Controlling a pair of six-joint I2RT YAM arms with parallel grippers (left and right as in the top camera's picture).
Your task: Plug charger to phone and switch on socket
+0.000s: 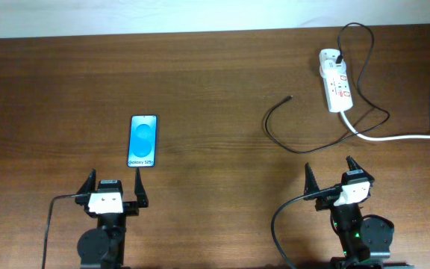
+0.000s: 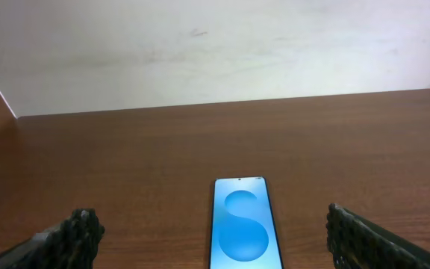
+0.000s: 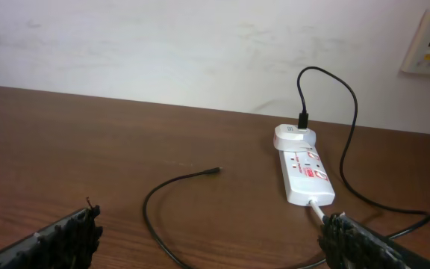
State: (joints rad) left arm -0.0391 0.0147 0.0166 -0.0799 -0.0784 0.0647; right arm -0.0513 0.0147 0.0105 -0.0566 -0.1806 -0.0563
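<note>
Smooth brown wood table [image 1: 200, 75]. Glossy phone [image 1: 143, 140] ahead of left gripper [image 1: 116, 181]; white plastic socket [image 1: 336, 81], matt black charger [image 1: 266, 123] beyond right gripper [image 1: 330, 172].

White socket [image 3: 304, 173] on the brown table [image 3: 88, 142], black charger [image 3: 189, 176] in a loose curve to its left

blue-screened phone [image 1: 143, 140], black charger [image 1: 275, 138], white socket [image 1: 335, 88] with red markings, brown wood-grain table [image 1: 200, 75].

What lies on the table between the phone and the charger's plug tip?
Nothing: only bare brown table separates the phone from the charger's plug tip, clearest in the overhead view.
</note>
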